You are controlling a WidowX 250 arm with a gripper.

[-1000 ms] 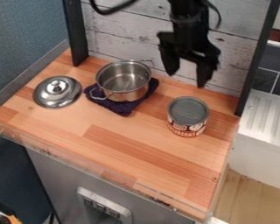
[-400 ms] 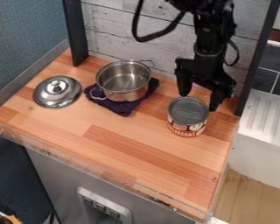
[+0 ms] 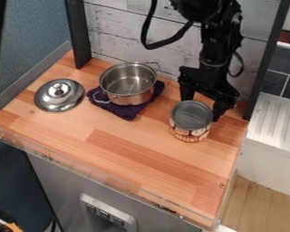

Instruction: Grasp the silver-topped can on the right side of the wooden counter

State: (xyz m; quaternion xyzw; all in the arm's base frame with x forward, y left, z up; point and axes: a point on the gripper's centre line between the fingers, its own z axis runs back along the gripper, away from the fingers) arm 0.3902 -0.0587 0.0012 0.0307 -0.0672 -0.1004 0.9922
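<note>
Near the back right corner of the table (image 3: 123,156): pincer (image 3: 202,109) open about can-wide at the can (image 3: 190,118), no firm hold evident.
Centre across the can, lower evenly along both sides, close squarely; avoid nudging or tipping.

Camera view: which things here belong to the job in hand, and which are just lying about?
In hand:
- Gripper, fingers apart at the can's far rim
- Can, right by the fingers

Lying about:
- Metal pot, on the cloth
- Dark cloth
- Metal lid, beside the pot
</note>
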